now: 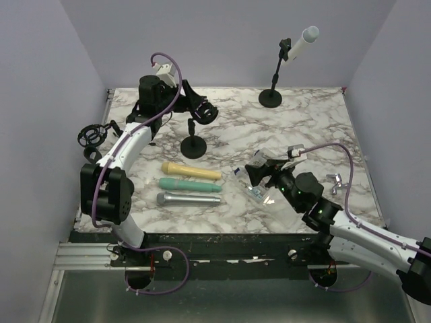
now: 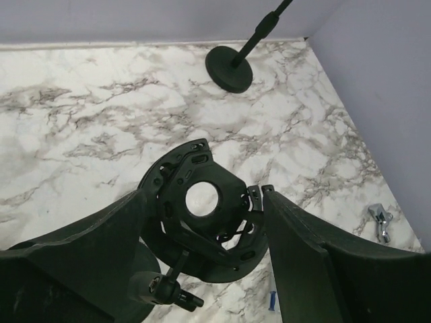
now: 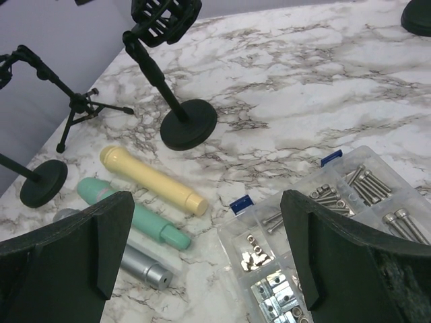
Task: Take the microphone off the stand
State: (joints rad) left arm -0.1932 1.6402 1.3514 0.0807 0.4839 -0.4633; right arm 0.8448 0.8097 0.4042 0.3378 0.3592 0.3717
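Microphone (image 1: 302, 42), white, sits tilted in the clip of a tall black stand (image 1: 275, 77) at the far right of the marble counter (image 1: 303, 128), well apart from both arms. Left claw (image 1: 196, 102) is at the far left, spread open, with its fingers (image 2: 87, 249) on either side of a black ring mount (image 2: 202, 222) atop a short round-based stand (image 1: 194, 145). Whether they touch it cannot be told. Right claw (image 1: 259, 171) hangs open over the near middle, above a clear box (image 3: 296, 176) of screws with blue latches. Left of the box a yellow microphone (image 1: 190, 172), a green microphone (image 1: 188, 184) and a silver microphone (image 1: 187, 199) lie side by side. A second ring mount (image 1: 93, 134) stands at the left edge, and small metal clips (image 1: 335, 183) lie near the right edge.
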